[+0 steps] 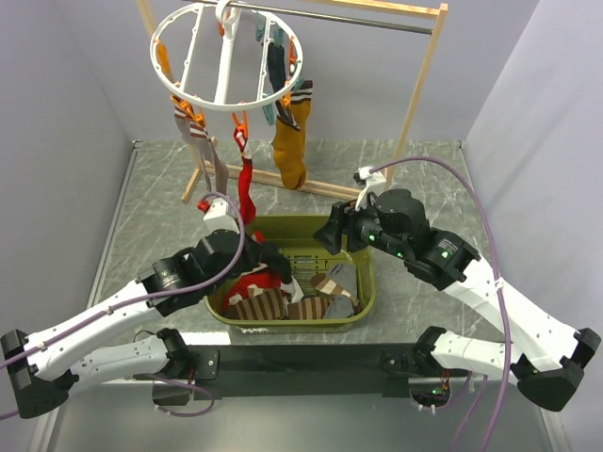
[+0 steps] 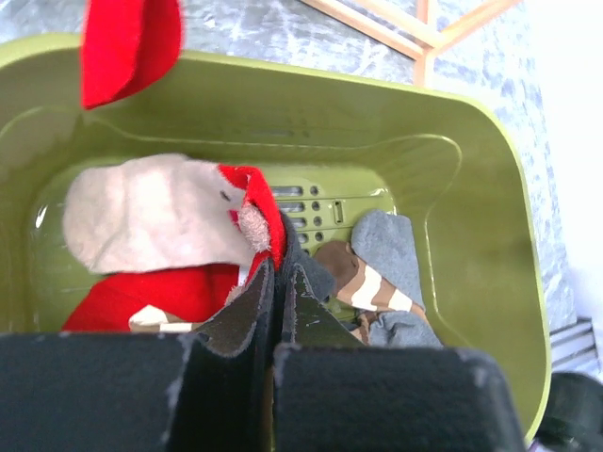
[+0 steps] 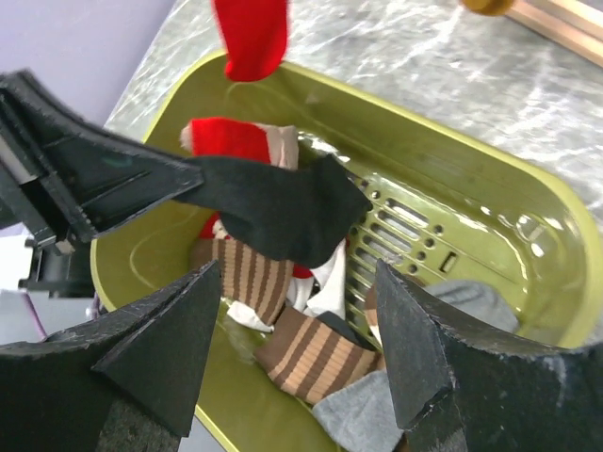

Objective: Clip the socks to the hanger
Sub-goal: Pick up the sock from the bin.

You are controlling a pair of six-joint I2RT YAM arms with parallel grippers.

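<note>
The white ring hanger (image 1: 227,71) hangs at the top with socks clipped on: a striped one (image 1: 200,132), a red one (image 1: 246,188), a mustard one (image 1: 290,146). My left gripper (image 1: 269,258) is over the green basket (image 1: 367,282), shut on a dark navy sock (image 2: 306,266) that droops from its fingertips (image 3: 283,212). My right gripper (image 1: 332,232) is open and empty over the basket's far right side, its jaws wide (image 3: 297,320) above brown-tan striped socks (image 3: 320,353) and a grey sock (image 3: 367,414). A red sock with a pale toe (image 2: 160,212) lies in the basket.
The wooden rack frame (image 1: 419,85) with a metal rod carries the hanger and stands behind the basket. The basket's tall olive rim (image 3: 528,188) is below both grippers. The hanging red sock's toe (image 2: 127,47) dangles just above the basket's far left edge.
</note>
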